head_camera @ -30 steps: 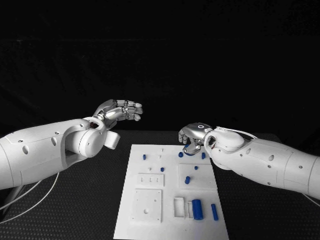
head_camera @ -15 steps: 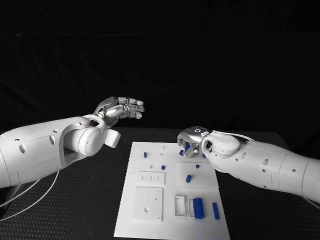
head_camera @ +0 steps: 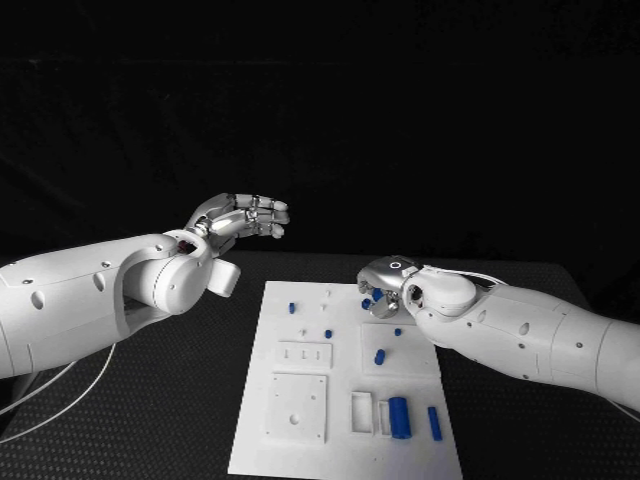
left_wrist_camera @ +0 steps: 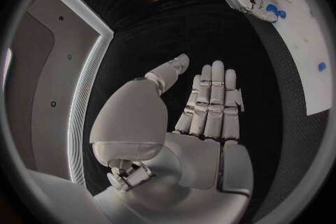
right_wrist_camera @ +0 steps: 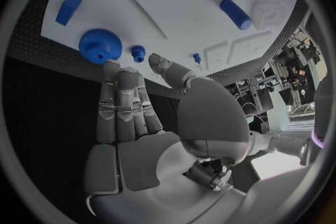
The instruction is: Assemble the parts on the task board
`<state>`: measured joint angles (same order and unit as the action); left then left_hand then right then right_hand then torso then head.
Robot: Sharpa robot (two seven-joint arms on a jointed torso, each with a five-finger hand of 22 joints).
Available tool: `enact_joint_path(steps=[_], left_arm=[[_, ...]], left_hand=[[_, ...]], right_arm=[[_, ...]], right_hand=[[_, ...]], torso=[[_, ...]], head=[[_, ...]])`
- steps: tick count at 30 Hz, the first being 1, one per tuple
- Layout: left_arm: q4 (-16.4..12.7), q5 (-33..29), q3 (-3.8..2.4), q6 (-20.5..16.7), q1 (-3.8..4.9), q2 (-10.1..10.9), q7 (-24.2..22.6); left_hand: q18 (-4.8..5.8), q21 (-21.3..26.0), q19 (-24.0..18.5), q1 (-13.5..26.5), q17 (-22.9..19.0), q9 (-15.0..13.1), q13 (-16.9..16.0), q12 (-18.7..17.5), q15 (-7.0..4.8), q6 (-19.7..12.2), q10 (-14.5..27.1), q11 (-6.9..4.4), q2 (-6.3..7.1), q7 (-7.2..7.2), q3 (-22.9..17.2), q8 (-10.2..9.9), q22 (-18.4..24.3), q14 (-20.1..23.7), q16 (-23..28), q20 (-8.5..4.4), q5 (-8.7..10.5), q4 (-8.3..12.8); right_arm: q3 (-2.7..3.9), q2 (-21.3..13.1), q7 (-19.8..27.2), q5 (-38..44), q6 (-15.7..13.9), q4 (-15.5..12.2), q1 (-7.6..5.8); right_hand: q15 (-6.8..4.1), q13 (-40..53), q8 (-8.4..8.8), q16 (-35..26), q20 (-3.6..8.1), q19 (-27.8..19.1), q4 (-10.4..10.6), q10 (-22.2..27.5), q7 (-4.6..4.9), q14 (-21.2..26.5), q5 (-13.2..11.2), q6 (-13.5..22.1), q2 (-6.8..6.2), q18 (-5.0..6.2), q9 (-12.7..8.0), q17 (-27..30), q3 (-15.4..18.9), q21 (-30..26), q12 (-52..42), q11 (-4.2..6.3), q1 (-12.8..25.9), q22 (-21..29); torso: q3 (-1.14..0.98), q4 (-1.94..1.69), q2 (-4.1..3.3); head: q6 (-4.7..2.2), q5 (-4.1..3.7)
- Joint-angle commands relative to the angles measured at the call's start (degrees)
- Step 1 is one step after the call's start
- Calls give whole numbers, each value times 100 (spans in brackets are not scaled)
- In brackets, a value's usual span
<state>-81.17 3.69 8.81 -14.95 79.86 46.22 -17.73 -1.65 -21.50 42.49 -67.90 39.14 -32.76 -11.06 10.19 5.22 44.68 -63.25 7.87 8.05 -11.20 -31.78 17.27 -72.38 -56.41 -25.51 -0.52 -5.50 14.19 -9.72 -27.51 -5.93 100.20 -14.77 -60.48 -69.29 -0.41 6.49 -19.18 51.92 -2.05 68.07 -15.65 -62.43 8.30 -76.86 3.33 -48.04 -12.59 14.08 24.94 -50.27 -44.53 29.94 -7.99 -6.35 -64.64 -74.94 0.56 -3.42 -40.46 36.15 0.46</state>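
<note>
Nearest the robot on the white board stands a thick blue cylinder with a thinner blue rod just to its right, both lying lengthwise beside a raised white slot. Farther up, a short blue peg lies on a small white block at mid-board. Past that, a small blue pin and another blue piece sit toward the board's left side near the far edge. The right hand hangs over the far right corner of the board, fingers extended side by side and pointing down at a toothed blue wheel and a smaller blue knob; the fingertips are just beside the wheel, and contact cannot be told, with nothing visibly gripped. Farthest out, the left hand is raised off to the left of the board, well apart from it, fingers straight and together, thumb out, palm bare.
</note>
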Motion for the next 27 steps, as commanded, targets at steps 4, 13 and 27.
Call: enact_joint_path(steps=[4, 13, 27], left_arm=[[12, 38, -4, 52, 8, -37, -48], [-36, 38, -3, 56, 7, -55, -46], [-26, 38, -1, 67, 6, -70, -41]], left_hand=[[66, -12, -36, 60, 5, -10, -2, -25, -3, -45, 47, 2, 2, -3, -36, -31, -9, 20, 25, -4, 31, -4], [65, -13, -36, 65, 6, -12, -3, -28, -2, -48, 49, 4, 1, -5, -37, -33, -10, 20, 26, -4, 32, -7], [65, -14, -37, 78, 7, -16, -4, -35, -2, -56, 57, 8, -1, -8, -38, -39, -13, 21, 28, -3, 33, -15]], right_arm=[[0, 6, -86, 132, -46, 17, -1], [-1, 71, -49, 132, -11, 136, 20], [-1, 82, -19, 122, 30, 174, 86]], right_hand=[[26, -33, 41, 43, 5, -9, 3, 92, -2, 20, -39, 42, -67, 92, -13, 16, -68, 45, 51, 1, 22, -129], [30, -56, 40, 59, 5, -15, 20, 117, -12, 28, -42, 36, -46, 92, -14, 27, -93, 60, 64, -2, 22, -129], [-12, 5, -100, 116, 17, -23, 9, -224, -28, 43, -43, -228, 77, 92, 52, 45, -103, 112, -134, 40, 32, -131]], torso=[[26, -10, -50], [46, -29, -115], [79, -85, -195]], head=[[-11, -25], [-45, -46], [-40, -82]])
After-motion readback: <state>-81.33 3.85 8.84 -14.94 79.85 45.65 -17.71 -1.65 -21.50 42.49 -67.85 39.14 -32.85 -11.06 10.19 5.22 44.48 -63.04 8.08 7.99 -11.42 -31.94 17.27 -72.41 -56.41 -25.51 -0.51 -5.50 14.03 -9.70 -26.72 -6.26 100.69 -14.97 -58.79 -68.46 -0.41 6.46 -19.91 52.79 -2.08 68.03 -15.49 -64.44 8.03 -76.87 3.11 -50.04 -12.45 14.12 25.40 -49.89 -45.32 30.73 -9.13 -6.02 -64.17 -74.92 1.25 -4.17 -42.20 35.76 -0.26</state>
